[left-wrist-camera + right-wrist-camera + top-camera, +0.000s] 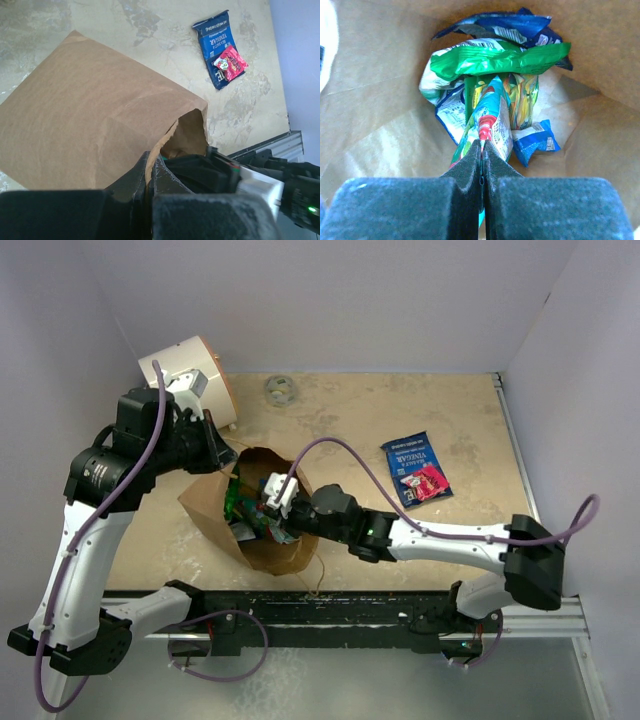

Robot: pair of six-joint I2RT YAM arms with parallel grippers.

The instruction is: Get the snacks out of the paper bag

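The brown paper bag stands mid-table with its mouth upward. My left gripper is shut on the bag's upper rim and holds the mouth open. My right gripper reaches inside the bag and is shut on the edge of a teal-and-red snack packet. Behind that packet lie a green packet and blue packets. A blue packet with a small red packet on it lies on the table to the right.
A white cylinder with an orange rim stands at the back left, just behind my left arm. A small grey ring lies near the back wall. The metal rail runs along the table's near edge.
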